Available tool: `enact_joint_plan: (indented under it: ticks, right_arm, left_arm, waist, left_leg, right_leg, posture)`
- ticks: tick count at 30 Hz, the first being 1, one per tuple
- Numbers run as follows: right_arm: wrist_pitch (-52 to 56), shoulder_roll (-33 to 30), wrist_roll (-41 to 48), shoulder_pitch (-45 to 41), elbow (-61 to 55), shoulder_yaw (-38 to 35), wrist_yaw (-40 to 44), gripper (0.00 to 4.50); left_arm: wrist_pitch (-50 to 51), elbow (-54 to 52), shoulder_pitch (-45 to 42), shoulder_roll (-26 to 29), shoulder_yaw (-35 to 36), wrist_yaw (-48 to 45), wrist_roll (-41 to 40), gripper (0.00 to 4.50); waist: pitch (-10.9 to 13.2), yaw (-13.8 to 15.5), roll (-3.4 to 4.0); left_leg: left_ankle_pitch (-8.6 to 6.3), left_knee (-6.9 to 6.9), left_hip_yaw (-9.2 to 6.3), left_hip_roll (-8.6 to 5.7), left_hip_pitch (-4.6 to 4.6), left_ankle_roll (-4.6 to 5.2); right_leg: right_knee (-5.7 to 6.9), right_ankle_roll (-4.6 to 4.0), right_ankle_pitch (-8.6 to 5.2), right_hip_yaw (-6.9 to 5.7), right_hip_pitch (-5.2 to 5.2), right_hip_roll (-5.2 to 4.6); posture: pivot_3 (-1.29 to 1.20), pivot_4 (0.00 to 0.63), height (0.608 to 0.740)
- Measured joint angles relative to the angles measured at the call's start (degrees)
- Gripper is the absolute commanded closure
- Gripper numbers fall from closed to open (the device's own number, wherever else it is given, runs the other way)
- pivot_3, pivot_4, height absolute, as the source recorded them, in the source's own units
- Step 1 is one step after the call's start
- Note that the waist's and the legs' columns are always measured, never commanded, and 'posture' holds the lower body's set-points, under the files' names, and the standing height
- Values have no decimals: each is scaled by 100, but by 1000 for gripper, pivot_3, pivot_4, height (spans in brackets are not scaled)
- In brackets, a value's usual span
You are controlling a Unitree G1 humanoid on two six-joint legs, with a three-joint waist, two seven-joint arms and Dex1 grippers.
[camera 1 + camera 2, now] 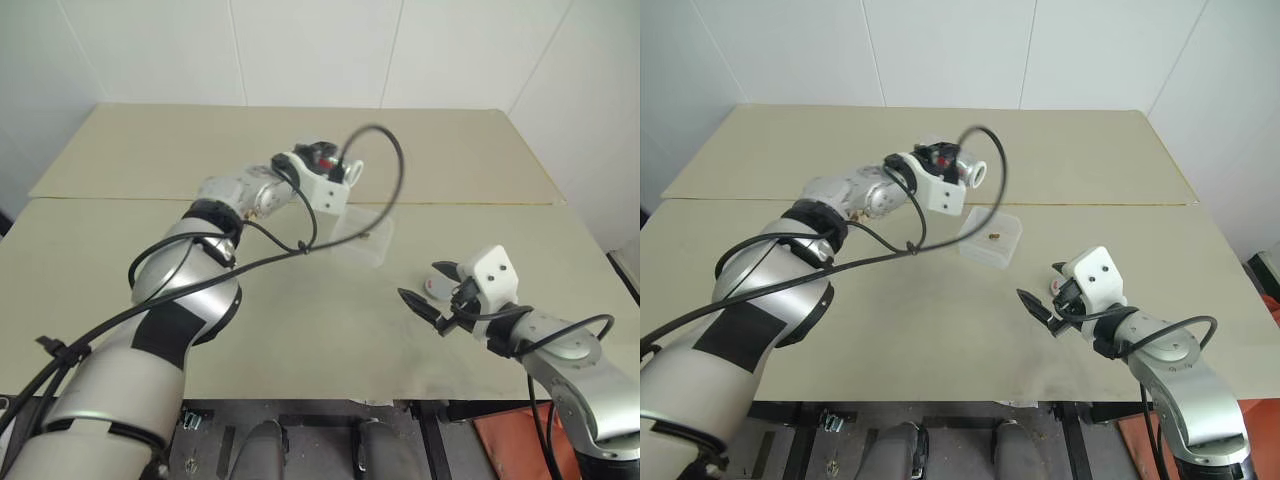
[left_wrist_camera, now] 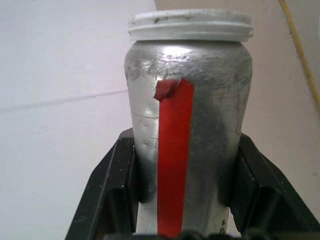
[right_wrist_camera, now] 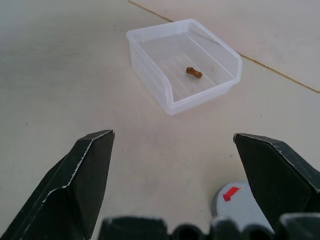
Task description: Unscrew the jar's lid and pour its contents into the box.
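Box (image 3: 172, 97): the clear tub is sitting on the tan table (image 1: 300, 340), near the seam between the two table panels; everything below is placed from it.
Contents (image 3: 194, 72): a small brown bit is lying on the box's floor, inside its walls, touching nothing else.
Jar (image 2: 187, 130): it is being held in the air above and just behind the box, on the robot's left side of it. Its mouth is showing bare threads with no cap on, and a red strip is running down its silvery side. From the head views it seems to be lying roughly level, though the wrist block is hiding most of it.
Left gripper (image 2: 185, 200): its two black fingers are pinching the jar's lower body from both sides.
Lid (image 3: 240, 205): the grey cap with the red mark is resting flat on the table, nearer the robot than the box and apart from it.
Right gripper (image 3: 172, 175): its fingers are standing spread wide with nothing between them, hovering just above the lid and pointing toward the box.
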Motion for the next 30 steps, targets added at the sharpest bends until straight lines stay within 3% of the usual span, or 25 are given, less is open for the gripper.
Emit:
enact_joint_plan:
  ticks: [6,10,14,17,22,30]
  right_arm:
    - [-21,14,-17,-97,127,72,37,9]
    - [-62,64,-32,-250,293,246,91,9]
    - [-139,80,-111,-479,493,450,188,9]
    - [-186,86,-135,-630,633,579,276,9]
    - [-243,85,-176,-745,758,695,409,9]
    - [-244,51,-261,-756,789,714,462,9]
  left_arm:
    - [890,-299,886,-243,2846,-2207,-3001,2552]
    - [1610,-1544,1817,-643,3782,-2873,-4378,2552]
    - [2461,-3616,3429,-1045,3762,-2847,-4851,2552]
    - [2760,-4642,4373,-1231,3482,-2422,-4675,2552]
    - [2703,-5493,5095,-1500,3296,-1674,-4491,2552]
    - [2407,-5666,5437,-1458,3105,-1131,-4237,2552]
  waist:
    - [0,3,1]
    - [-3,-11,4]
    - [-4,-74,5]
    - [-4,-104,5]
    - [-4,-101,5]
    - [-6,-110,6]
  left_leg:
    - [1,43,-6,1,-2,-1]
    - [1,66,-10,2,2,0]
    - [1,69,-12,4,24,0]
    - [1,68,-15,5,39,0]
    - [4,67,-16,6,95,5]
    - [10,66,-17,6,99,11]
  right_leg:
    - [24,-1,1,-3,10,0]
    - [35,1,7,-3,24,0]
    - [39,-1,12,3,40,3]
    - [40,-5,15,3,52,7]
    - [26,3,16,2,109,9]
    - [26,8,20,6,108,14]
  posture:
    - [0,150,740]
    - [0,150,740]
    - [0,150,740]
    - [0,150,740]
    - [0,150,740]
    - [0,150,740]
